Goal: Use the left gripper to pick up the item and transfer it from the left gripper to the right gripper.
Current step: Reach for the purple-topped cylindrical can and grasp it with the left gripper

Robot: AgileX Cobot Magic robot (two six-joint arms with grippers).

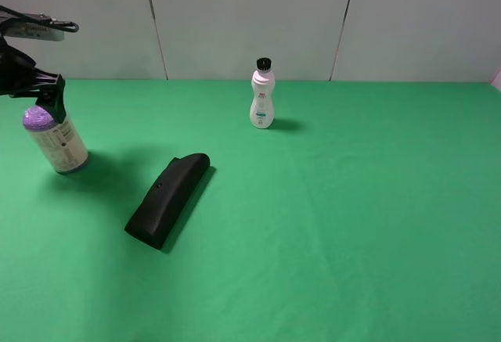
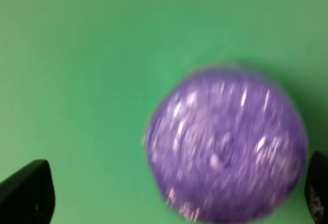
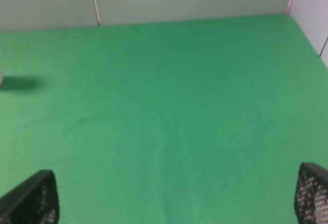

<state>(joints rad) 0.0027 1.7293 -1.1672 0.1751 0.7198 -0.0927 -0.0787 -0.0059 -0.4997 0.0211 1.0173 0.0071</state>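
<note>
Our left gripper [image 2: 174,194] hangs spread wide, one jaw on either side of the purple top of the item [image 1: 59,143]. The item stands upright near the left edge of the desk [image 1: 352,225], placed, we judge, for a squeeze. Our right gripper [image 3: 171,197] hovers released and empty over the desk's right half.

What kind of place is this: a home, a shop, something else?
Probably a robot test bench: plain green cloth over the table, bare pale wall panels behind, and a black robot arm above a purple-ended roll.
</note>
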